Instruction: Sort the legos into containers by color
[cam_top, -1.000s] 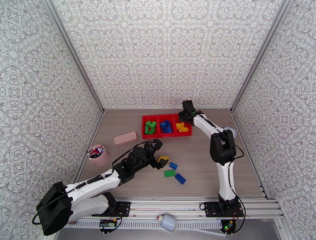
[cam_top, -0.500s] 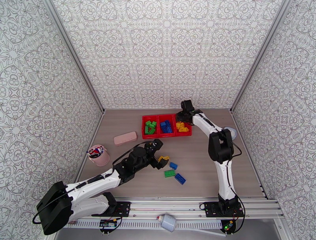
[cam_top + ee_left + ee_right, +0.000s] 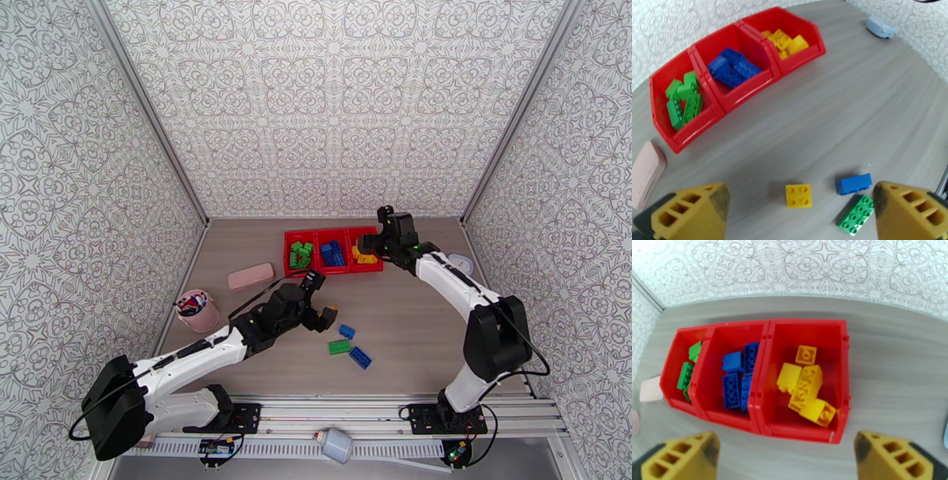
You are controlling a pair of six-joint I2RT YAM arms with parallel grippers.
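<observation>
From above, the left claw [image 3: 322,298] hangs spread over the counter [image 3: 411,316] near its middle, with loose legos [image 3: 346,331] lying just right of it. The right claw [image 3: 374,237], also spread, sits over the right end of the containers [image 3: 332,273] at the far side.

The left wrist camera has a yellow brick [image 3: 798,195] flat on the counter between wide-apart fingers [image 3: 691,209], touching neither. A blue brick [image 3: 853,184] and a green brick [image 3: 856,214] lie to its right.

The right wrist camera looks down on the containers: green pieces left, blue middle, yellow pile [image 3: 805,388] right, and nothing pinched
</observation>
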